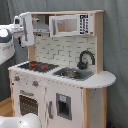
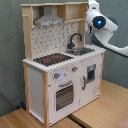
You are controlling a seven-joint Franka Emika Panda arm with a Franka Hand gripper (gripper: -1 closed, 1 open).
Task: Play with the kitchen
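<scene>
Wooden flooring is seen under the kitchen.
Its gripper is held at ten o'clock, beside the hood; finger spread cannot be told.

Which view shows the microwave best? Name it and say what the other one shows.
The first exterior view: the microwave faces the camera, with its door and control panel plain on the kitchen's top shelf. In the second exterior view, the robot arm is beside that corner, and no microwave shows.
</scene>
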